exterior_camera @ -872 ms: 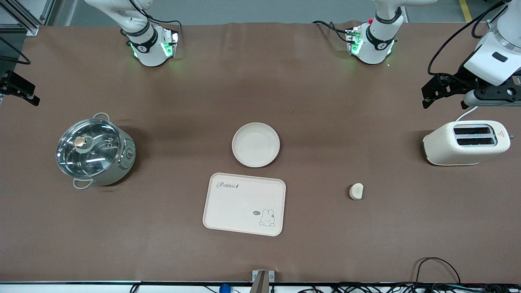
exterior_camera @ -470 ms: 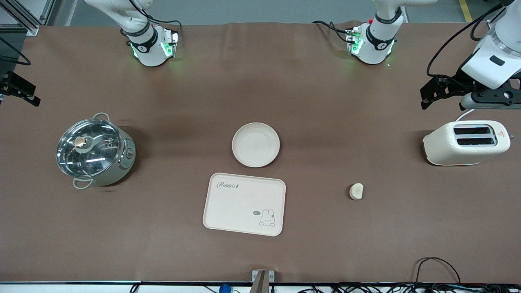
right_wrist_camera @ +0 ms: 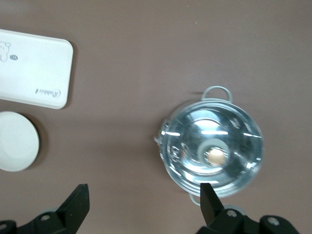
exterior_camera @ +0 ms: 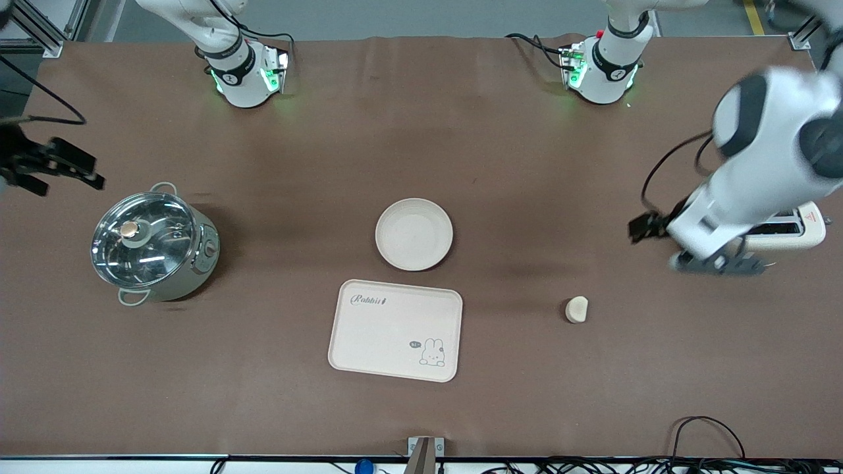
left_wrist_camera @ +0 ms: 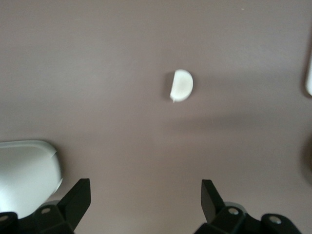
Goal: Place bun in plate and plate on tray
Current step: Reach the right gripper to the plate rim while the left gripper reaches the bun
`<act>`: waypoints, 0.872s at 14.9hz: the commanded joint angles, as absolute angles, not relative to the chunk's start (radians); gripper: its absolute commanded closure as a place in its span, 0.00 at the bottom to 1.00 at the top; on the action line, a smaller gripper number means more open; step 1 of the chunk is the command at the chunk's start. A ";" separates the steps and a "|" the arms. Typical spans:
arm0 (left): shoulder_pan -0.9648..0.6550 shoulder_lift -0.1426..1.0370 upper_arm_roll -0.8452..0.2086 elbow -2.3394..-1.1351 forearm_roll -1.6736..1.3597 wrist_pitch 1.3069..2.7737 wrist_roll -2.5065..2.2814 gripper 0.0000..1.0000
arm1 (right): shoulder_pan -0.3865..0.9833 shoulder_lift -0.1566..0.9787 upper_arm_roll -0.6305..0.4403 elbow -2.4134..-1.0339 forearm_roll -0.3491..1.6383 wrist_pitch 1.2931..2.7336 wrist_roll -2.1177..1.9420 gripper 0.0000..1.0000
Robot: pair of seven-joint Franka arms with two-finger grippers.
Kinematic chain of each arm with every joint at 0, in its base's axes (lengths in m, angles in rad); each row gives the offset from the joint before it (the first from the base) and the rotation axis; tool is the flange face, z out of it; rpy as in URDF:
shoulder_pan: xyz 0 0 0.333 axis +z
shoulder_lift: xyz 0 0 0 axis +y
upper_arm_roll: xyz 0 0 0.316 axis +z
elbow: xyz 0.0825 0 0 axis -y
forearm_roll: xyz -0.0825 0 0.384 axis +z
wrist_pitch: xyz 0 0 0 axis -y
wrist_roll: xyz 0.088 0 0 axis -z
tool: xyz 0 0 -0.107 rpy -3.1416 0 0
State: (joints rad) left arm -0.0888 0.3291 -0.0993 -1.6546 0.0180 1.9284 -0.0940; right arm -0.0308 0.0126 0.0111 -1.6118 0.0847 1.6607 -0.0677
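The bun (exterior_camera: 577, 309) (left_wrist_camera: 182, 86), a small pale half-round lump, lies on the brown table toward the left arm's end. The round plain plate (exterior_camera: 414, 234) (right_wrist_camera: 17, 141) sits mid-table with nothing in it. The rabbit tray (exterior_camera: 395, 330) (right_wrist_camera: 34, 68) lies just beside the plate, nearer the front camera. My left gripper (exterior_camera: 642, 227) (left_wrist_camera: 146, 187) hangs open over bare table between the toaster and the bun, holding nothing. My right gripper (exterior_camera: 56, 171) (right_wrist_camera: 144, 191) is open and holds nothing, over the table next to the pot.
A lidded steel pot (exterior_camera: 155, 243) (right_wrist_camera: 212, 151) stands toward the right arm's end. A cream toaster (exterior_camera: 807, 227) (left_wrist_camera: 24, 170), partly hidden by the left arm, stands at the left arm's end. Cables run along the table's near edge.
The left arm has swung down from above the toaster's end toward the bun, now covering part of the toaster. The right gripper has shifted inward toward the pot. Bun, plate and tray have not moved.
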 commanded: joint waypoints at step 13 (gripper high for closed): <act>-0.100 0.739 -0.161 -1.612 0.026 2.388 0.050 0.06 | 0.472 0.291 0.011 -2.134 0.331 2.624 0.489 0.00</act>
State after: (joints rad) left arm -0.1067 0.7326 -0.1600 -1.6293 0.0182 2.3809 0.0215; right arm 0.3940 0.2186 0.0211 -2.0688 0.2711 2.4695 0.4732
